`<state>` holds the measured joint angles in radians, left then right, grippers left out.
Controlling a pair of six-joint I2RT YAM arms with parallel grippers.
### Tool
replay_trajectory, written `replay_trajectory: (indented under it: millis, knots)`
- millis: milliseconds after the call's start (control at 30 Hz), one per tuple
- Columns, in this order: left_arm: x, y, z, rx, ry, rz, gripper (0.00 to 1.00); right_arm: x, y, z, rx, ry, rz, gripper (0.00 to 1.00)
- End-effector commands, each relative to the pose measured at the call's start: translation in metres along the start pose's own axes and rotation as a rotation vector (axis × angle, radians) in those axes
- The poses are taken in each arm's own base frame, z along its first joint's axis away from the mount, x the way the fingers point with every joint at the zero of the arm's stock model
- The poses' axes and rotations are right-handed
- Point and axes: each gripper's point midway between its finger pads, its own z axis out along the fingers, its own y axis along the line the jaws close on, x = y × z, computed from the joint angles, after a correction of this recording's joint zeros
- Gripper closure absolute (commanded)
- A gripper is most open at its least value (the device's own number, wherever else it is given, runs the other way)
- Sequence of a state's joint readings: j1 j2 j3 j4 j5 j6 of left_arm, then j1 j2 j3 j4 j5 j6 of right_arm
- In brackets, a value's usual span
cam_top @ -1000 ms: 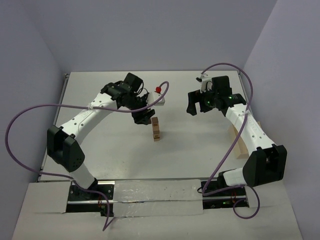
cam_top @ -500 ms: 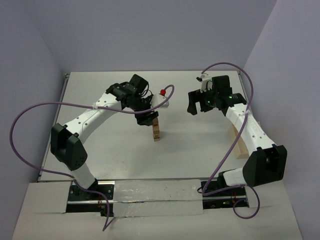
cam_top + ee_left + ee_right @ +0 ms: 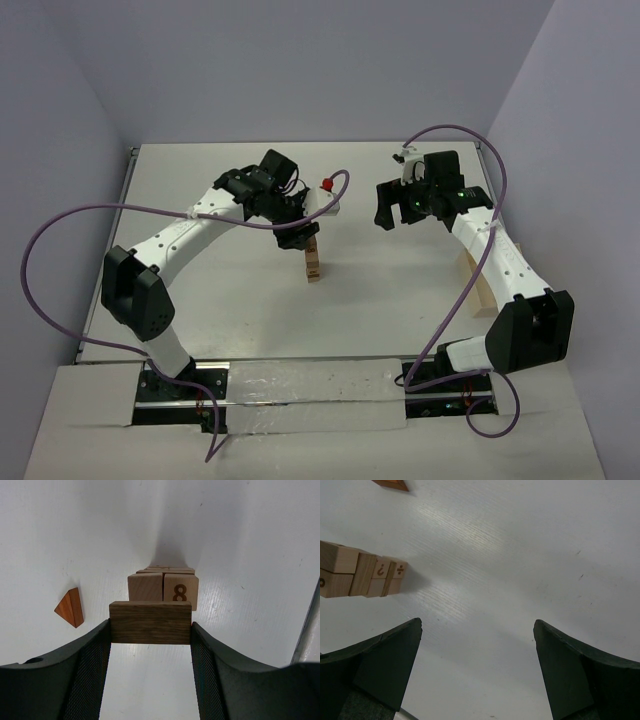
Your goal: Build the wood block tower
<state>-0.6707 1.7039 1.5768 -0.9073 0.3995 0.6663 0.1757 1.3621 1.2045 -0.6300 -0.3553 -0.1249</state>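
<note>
Dark block (image 3: 150,623) closer above tower (image 3: 163,587)

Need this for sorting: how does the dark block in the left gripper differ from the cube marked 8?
The dark block is deep brown, unmarked, wide; the cube marked 8 is pale tan, narrower. The dark block is clamped in the left gripper; the cube tops the wood block tower. Both wooden.

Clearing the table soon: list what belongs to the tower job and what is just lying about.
Job: wood block tower; dark brown block, clamped in the left gripper.
Lying about: reddish triangular piece; pale wooden tray.
</note>
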Motion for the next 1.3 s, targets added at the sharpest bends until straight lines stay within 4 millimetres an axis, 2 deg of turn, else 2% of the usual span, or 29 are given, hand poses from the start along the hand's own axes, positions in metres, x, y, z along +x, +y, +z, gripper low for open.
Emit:
replay_trajectory:
  millis: [0, 400, 1267]
  knots:
    - [-0.021, 0.0, -0.006, -0.001, -0.083, 0.053, 0.62, -0.016, -0.003, -0.008, 0.016, -0.041, -0.02, 0.0]
    - [-0.021, -0.002, 0.001, 0.033, -0.073, 0.054, 0.51, -0.014, -0.002, -0.007, 0.009, -0.036, -0.014, 0.0]
    - [-0.021, -0.002, 0.018, 0.056, -0.039, 0.063, 0.4, -0.013, 0.0, -0.006, -0.005, -0.032, -0.01, 0.0]
